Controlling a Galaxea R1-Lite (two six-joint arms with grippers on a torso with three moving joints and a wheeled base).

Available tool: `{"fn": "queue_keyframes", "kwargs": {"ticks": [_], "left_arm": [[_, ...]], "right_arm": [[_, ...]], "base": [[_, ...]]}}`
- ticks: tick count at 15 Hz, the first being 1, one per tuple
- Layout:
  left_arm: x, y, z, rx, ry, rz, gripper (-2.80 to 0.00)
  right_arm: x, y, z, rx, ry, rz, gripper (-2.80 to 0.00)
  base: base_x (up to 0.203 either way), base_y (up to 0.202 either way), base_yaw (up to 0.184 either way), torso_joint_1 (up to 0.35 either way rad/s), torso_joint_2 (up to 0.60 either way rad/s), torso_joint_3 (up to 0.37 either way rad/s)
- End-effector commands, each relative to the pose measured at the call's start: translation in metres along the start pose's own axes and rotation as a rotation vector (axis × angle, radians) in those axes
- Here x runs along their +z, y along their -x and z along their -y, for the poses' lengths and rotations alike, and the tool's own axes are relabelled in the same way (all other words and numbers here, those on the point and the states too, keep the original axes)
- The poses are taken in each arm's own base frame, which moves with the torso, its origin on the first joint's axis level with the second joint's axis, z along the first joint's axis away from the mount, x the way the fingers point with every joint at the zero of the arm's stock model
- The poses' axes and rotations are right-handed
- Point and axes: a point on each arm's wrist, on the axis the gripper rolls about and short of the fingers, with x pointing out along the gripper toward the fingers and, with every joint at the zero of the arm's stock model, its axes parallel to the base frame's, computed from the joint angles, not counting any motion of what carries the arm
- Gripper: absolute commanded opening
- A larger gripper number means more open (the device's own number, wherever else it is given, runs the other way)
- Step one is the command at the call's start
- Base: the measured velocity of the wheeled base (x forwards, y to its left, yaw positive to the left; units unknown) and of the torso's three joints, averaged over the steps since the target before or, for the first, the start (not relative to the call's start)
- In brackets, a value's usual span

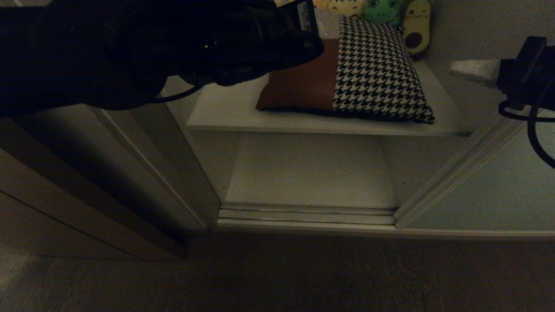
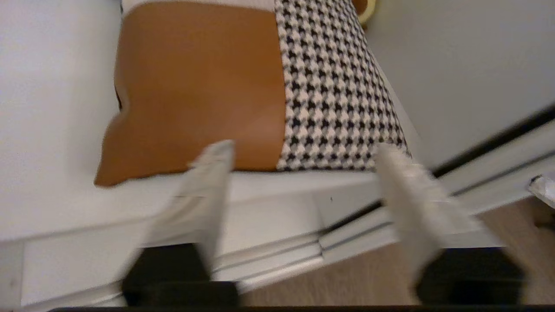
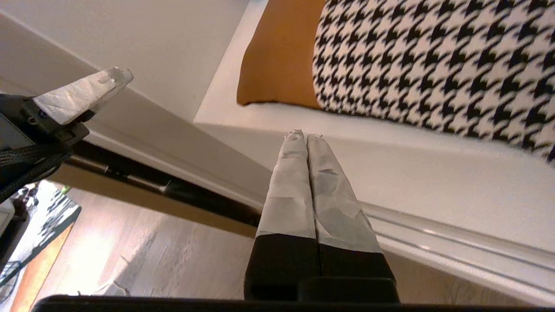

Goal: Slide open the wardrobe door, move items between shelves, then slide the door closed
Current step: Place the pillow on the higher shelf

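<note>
looking down from the head view, you can see the sliding wardrobe door (image 1: 490, 190) already pushed aside to the right, so the opening step reads as done. a cushion (image 1: 347, 78), part rust-brown and part black-and-white houndstooth, lies on the upper shelf (image 1: 225, 112); the lower shelf (image 1: 310, 173) beneath it carries nothing visible. plush toys (image 1: 381, 11) line the back of the upper shelf. your left arm fills the top left, its tool hidden here; the right arm sits at the right edge in front of the door. moving the item and closing the door look like what remains.

in the left wrist view, the left tool (image 2: 303, 173) hangs just in front of the cushion's near edge with its fingers (image 2: 208, 182) apart, one before the brown half, the other before the houndstooth corner, clamped on nothing. you cannot tell whether either tip touches the fabric.

in the right wrist view, the right tool (image 3: 307, 138) has its fingers pressed together, empty, in front of the upper shelf's edge and clear of the cushion. beyond the sliding tracks you have pale wood-look floor (image 3: 143, 251), with a patterned rug (image 3: 52, 225) off to one side.
</note>
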Motion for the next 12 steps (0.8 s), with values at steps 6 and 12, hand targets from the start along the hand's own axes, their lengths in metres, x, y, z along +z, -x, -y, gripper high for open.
{"fn": "queue_keyframes", "kwargs": {"ticks": [6,12], "left_arm": [[-0.003,0.050,-0.011,0.091,-0.011,-0.086,-2.80],[-0.012,0.108,-0.055,0.337,-0.065,-0.101,-2.80]], "right_arm": [[-0.010,0.027,-0.013,0.010,0.005,-0.007,-2.80],[-0.031,0.094,-0.041,-0.016,0.064,-0.043,-2.80]], "base": [[0.000,0.000,0.000,0.000,0.00,0.000],[0.000,0.000,0.000,0.000,0.00,0.000]]}}
